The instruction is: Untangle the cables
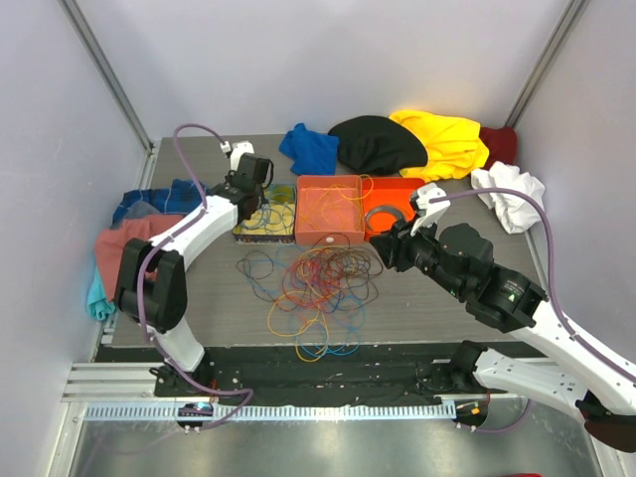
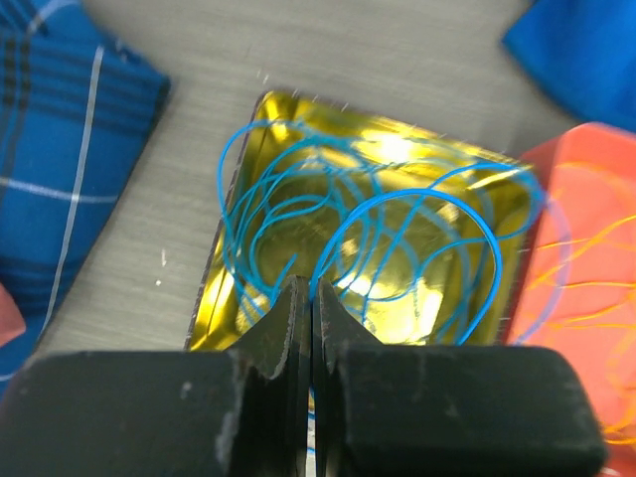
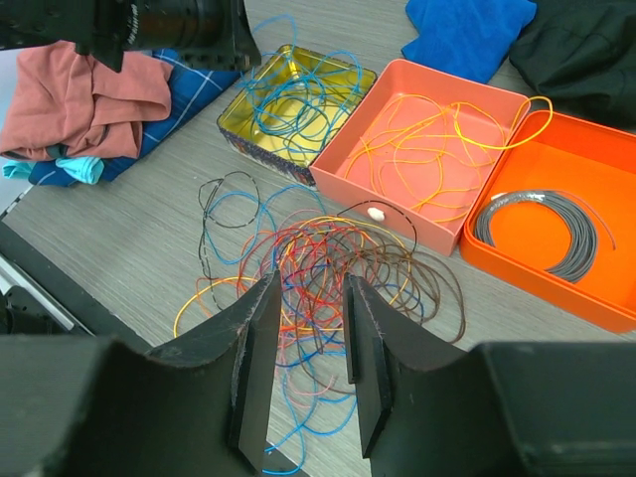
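Observation:
The cables (image 1: pixel 318 283) lie as a loose tangle of orange, red, blue, yellow and dark loops on the grey table in front of the trays. My right gripper (image 3: pixel 308 283) hangs partly open well above this tangle (image 3: pixel 318 238) with nothing between its fingers; in the top view it (image 1: pixel 383 248) sits at the heap's right edge. My left gripper (image 2: pixel 313 288) is shut over a gold tin (image 2: pixel 397 139) full of blue cable loops (image 2: pixel 417 199). One blue strand runs up from between its closed tips. In the top view it (image 1: pixel 246 199) hovers at the tin's left side.
A pink tray (image 3: pixel 397 214) holds orange cables (image 3: pixel 427 149). An orange tray (image 3: pixel 596 298) holds a grey coiled ring (image 3: pixel 542 234). Cloths ring the table: plaid blue (image 1: pixel 149 204), salmon (image 1: pixel 119 248), blue (image 1: pixel 310 147), black (image 1: pixel 378 144), yellow (image 1: pixel 447 139) and white (image 1: pixel 507 194).

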You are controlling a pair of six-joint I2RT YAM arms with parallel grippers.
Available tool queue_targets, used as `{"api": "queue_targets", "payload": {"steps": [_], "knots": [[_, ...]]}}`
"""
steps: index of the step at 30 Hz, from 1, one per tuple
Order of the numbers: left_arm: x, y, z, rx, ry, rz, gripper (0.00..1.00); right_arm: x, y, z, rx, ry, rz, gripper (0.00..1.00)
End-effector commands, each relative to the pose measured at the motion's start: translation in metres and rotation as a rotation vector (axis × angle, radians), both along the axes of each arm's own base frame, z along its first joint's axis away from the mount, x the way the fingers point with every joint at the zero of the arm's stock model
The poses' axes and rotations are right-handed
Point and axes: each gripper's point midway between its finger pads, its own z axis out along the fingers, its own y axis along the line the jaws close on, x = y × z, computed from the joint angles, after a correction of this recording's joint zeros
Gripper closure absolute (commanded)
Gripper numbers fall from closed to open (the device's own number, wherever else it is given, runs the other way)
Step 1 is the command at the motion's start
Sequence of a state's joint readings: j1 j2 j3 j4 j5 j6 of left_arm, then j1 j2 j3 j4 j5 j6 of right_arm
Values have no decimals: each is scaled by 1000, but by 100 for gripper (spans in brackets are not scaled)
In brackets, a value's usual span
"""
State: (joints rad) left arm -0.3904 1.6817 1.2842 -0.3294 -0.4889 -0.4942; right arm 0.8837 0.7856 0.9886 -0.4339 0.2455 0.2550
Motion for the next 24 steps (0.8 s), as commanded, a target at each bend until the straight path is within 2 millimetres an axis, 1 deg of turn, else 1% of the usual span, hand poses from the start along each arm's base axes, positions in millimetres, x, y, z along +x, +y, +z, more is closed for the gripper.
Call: {"api": "queue_targets", "payload": {"steps": [1, 4, 5, 8, 9, 13, 14, 15, 17, 18, 20, 21, 22, 24], "knots": [[2, 17, 2, 12, 16, 64, 100, 3, -1, 11, 20, -45, -13, 61], [1, 13, -9, 8, 49, 46, 100, 5, -1, 8, 15, -45, -17, 61], [0, 11, -18, 9, 75, 38, 100, 5, 0, 7, 11, -44, -16, 61], [-1, 7, -29, 5, 118, 28, 100, 6, 1, 6, 5, -43, -13, 62], [-1, 7, -38, 12, 140, 25, 100, 6, 1, 5, 5, -43, -14, 62], [1, 5, -46, 10, 160, 24, 99, 6, -1, 6, 2, -49, -17, 62], [2, 5, -48, 11, 163, 30, 97, 6, -1, 6, 3, -48, -18, 62], [6, 5, -41, 13, 150, 33, 86, 5, -2, 6, 2, -47, -19, 61], [7, 8, -40, 28, 158, 45, 70, 5, -2, 6, 2, -45, -18, 62], [11, 7, -31, 33, 140, 44, 58, 5, -3, 6, 2, -46, -21, 61], [13, 12, -20, 54, 123, 58, 48, 5, -2, 5, 2, -44, -20, 62], [14, 13, -15, 66, 116, 56, 41, 5, -2, 5, 2, -42, -20, 61], [18, 15, -4, 74, 93, 67, 38, 5, -2, 6, 4, -44, -20, 62], [15, 19, 6, 87, 95, 76, 33, 5, -2, 5, 3, -43, -20, 62]]}}
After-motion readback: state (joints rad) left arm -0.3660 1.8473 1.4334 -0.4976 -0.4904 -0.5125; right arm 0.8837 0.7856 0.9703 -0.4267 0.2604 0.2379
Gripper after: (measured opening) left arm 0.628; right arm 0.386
